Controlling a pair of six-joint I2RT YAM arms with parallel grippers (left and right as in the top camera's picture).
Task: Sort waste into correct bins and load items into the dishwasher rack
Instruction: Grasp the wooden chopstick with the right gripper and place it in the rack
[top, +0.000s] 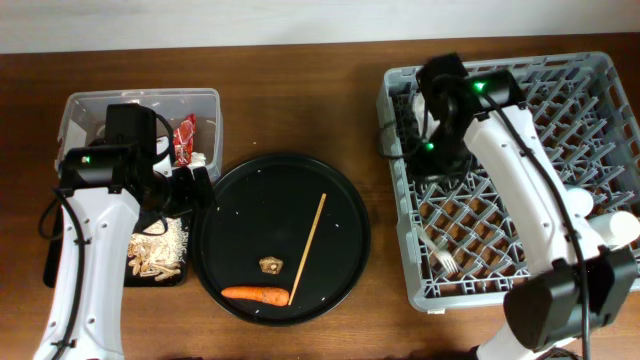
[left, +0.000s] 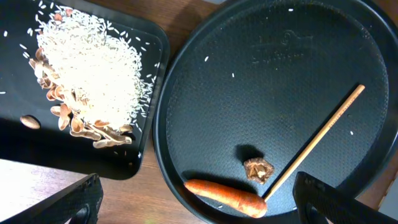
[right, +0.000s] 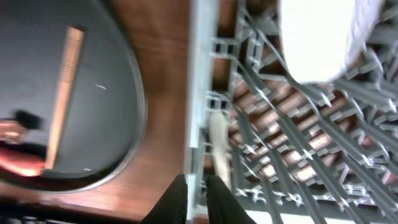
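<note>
dishwasher rack (top: 560, 110) fills the right side of the tabletop, biggest thing here. right arm is folded over its left half, so the right hand (right: 197, 190) is low near the rack's left wall. its fingers are only a sliver apart, with nothing visible between them. my read: a drop-off pose, not a pick. white fork (top: 447, 262) lies flat on the lattice near the front. white cup (right: 314, 43) shows further in, well apart from that hand. there's more white ware at the rack's right edge, mostly behind the arm, can't tell which piece.

round black tray (top: 255, 215) sits mid-tabletop and looks like the source pile. clear tub (top: 200, 97) is far left with the red wrapper (top: 185, 138) inside. shallow black tray (left: 25, 146) lies nearer the robot, just beside the round tray, carrying the rice (left: 93, 68) and scraps. looks like a dry vs food split.

left hand (left: 196, 183) hangs over the seam between the two trays, fingers spread wide, empty. that stance suits a top-down grab.

chopstick (left: 317, 143) lies diagonal on the round tray, lower end meeting the carrot (left: 224, 196). carrot lies near the front edge of that tray, untouched. brown lump (left: 258, 169) is just beside it. likely next: carrot to the black tray, chopstick to the rack.
</note>
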